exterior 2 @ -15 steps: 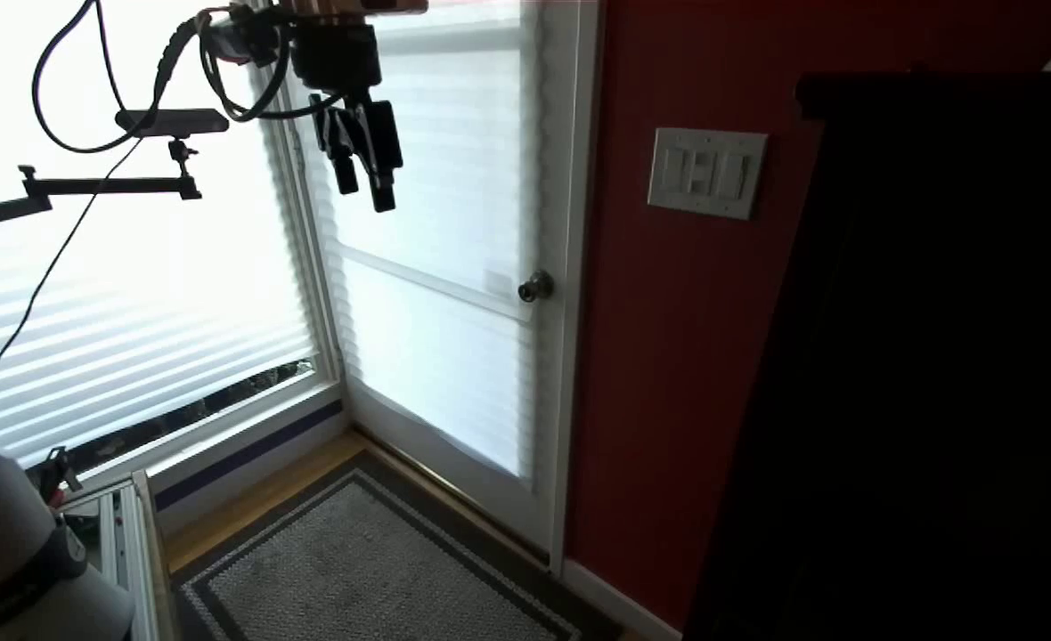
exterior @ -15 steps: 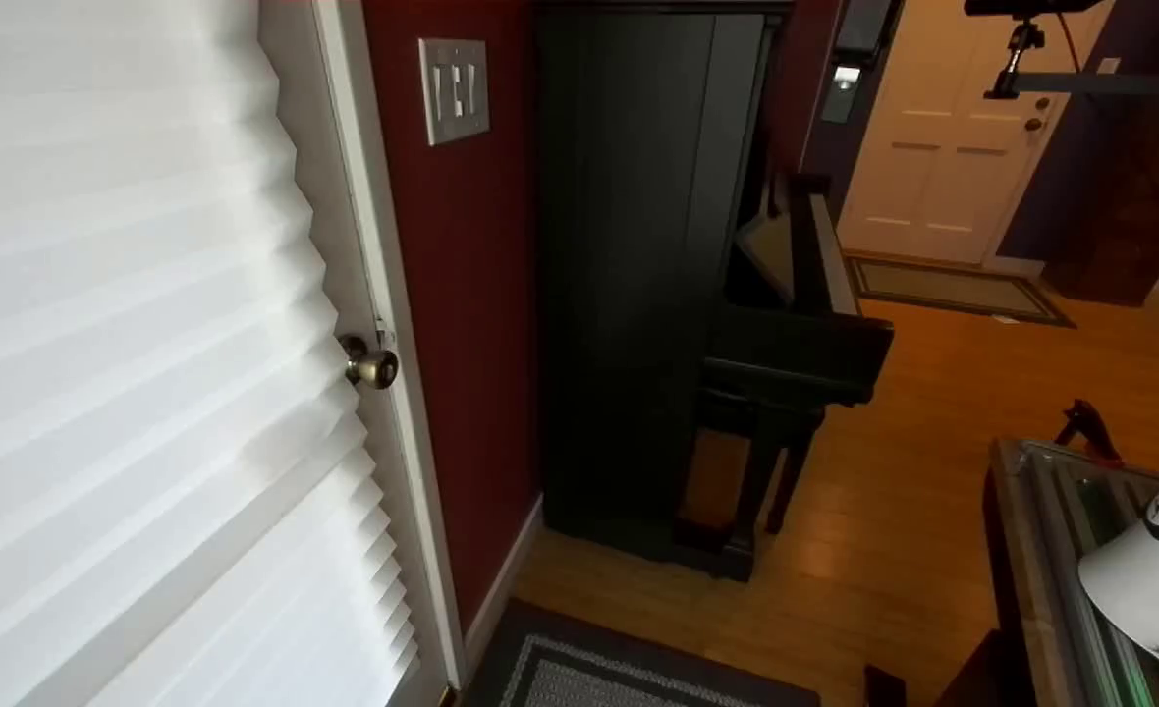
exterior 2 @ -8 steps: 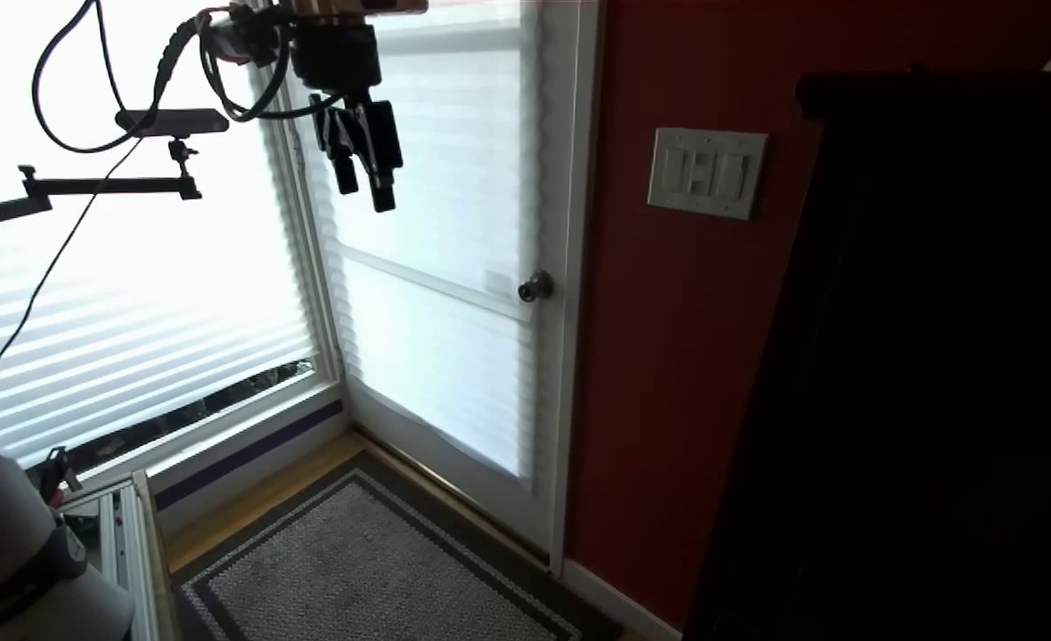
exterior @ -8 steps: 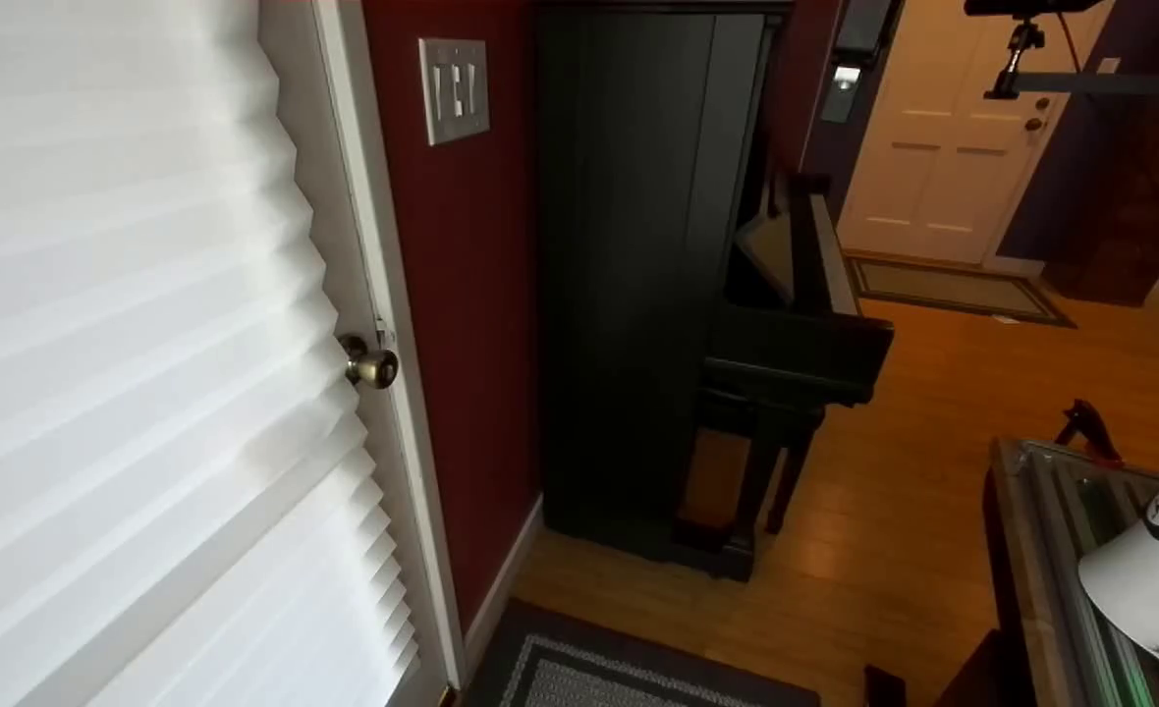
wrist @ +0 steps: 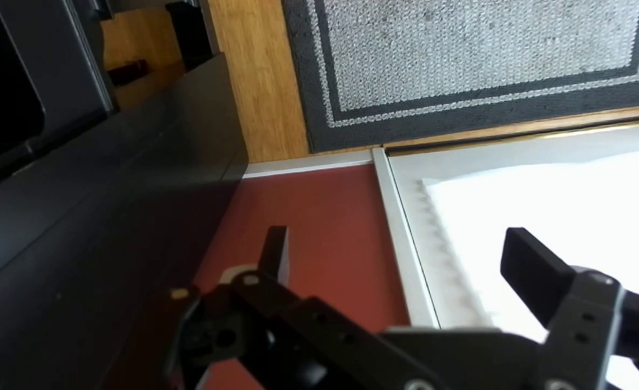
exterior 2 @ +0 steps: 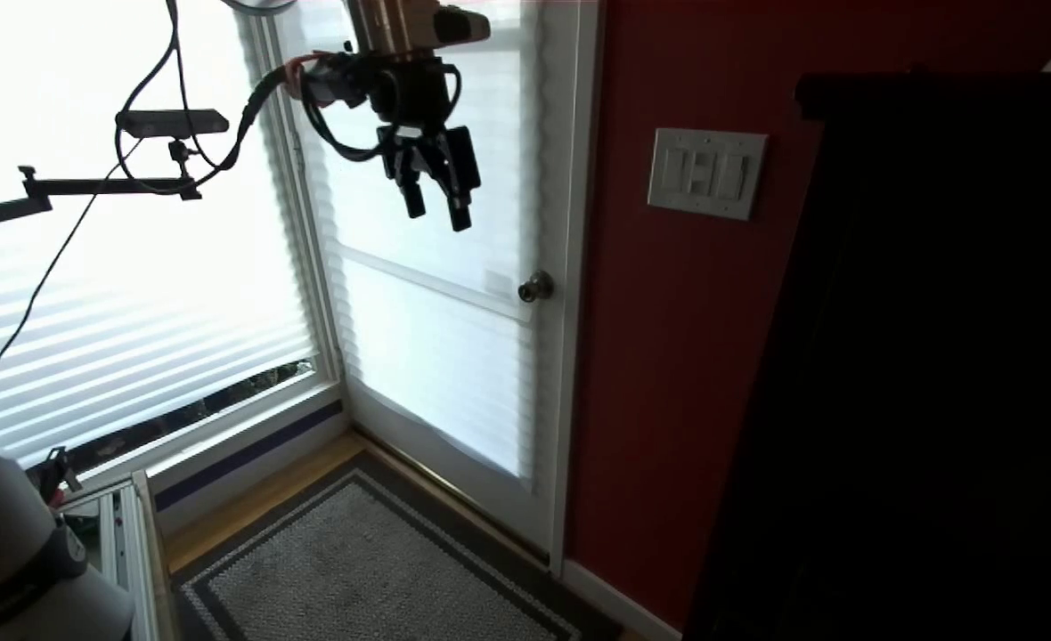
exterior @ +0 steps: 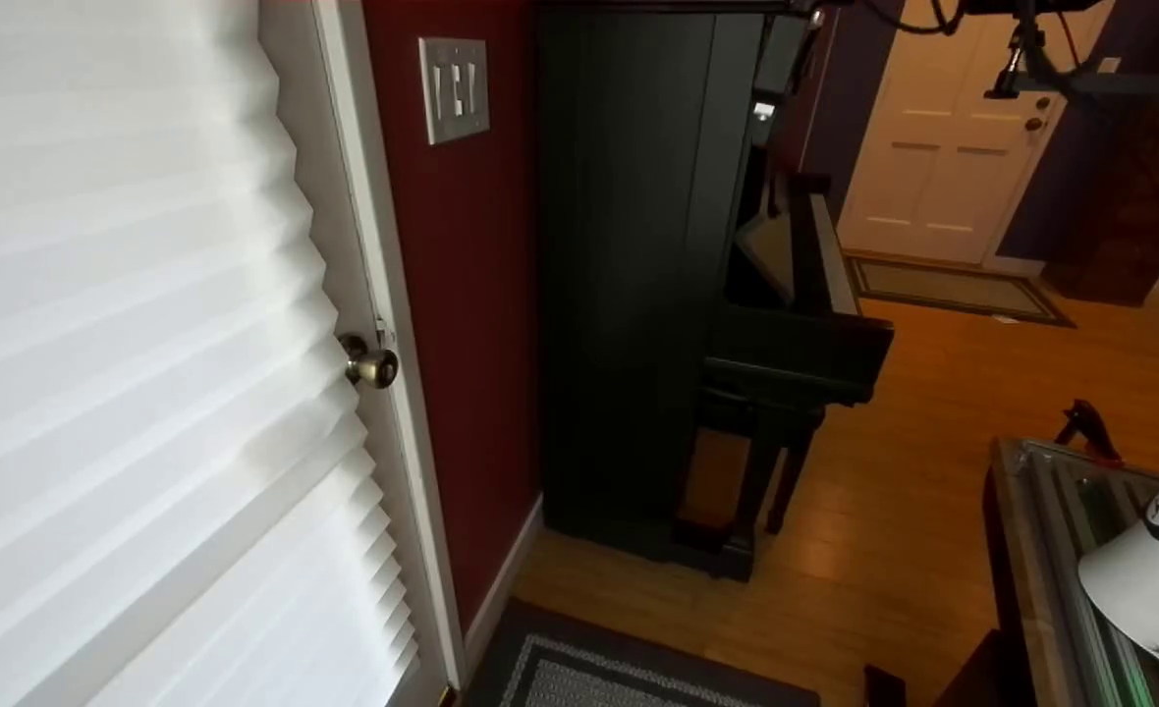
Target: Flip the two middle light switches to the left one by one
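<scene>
The light-grey switch plate (exterior 2: 708, 210) is on the red wall right of the door; it also shows in an exterior view (exterior: 456, 130). The two middle light switches (exterior 2: 701, 172) are tiny pale toggles at its centre, seen too in an exterior view (exterior: 459, 89). Their exact positions are too small to tell. My gripper (exterior 2: 437, 210) hangs in front of the door blind, left of the plate and apart from it, fingers downward. In the wrist view my gripper (wrist: 398, 241) has its fingers wide apart with nothing between them. The plate is out of the wrist view.
A round door knob (exterior 2: 536, 286) sticks out of the door below the plate. A tall black piano (exterior: 629, 295) stands against the red wall (exterior 2: 659, 356) beside the plate. A camera on a bracket (exterior 2: 174, 123) stands at the left. A grey mat (exterior 2: 374, 552) lies on the floor.
My gripper has moved right and slightly down toward the red wall in an exterior view, its cables with it. It stays open. The switch plate looks the same.
</scene>
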`<move>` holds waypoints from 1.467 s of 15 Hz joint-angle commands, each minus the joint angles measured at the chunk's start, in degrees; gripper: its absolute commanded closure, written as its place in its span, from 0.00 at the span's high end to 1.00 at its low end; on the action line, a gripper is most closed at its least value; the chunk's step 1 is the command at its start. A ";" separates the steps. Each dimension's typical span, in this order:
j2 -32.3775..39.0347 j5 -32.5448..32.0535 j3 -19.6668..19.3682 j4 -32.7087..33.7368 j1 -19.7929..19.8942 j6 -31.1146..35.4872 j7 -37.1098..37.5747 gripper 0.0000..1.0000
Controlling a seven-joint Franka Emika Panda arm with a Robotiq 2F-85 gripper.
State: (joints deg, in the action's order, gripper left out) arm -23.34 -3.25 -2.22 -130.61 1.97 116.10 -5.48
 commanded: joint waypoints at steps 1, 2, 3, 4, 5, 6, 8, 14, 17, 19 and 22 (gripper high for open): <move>10.65 -2.12 -1.83 9.21 0.44 2.04 -4.86 1.00; 13.40 -1.48 -2.23 12.05 0.47 2.35 -5.32 1.00; 16.07 -1.05 -2.58 14.91 0.47 2.44 -6.29 1.00; 18.50 -0.98 -2.70 17.82 0.55 2.52 -6.73 1.00; 21.11 -1.12 -2.71 21.01 0.64 2.45 -6.96 1.00; 23.38 -0.48 -2.68 23.97 0.64 1.66 -7.02 1.00; 27.58 -0.09 -2.31 29.47 0.67 1.12 -6.60 1.00; 36.23 -0.60 -0.99 42.18 0.45 1.27 -5.25 1.00; 34.88 -0.69 -0.81 39.50 0.63 2.80 -5.59 1.00; 35.43 -0.70 -0.79 40.32 0.64 2.72 -5.58 1.00; 35.49 -2.65 -0.82 40.79 0.46 2.75 -7.63 1.00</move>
State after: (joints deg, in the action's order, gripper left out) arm 12.07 -3.81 -3.61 -90.40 2.09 118.99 -11.14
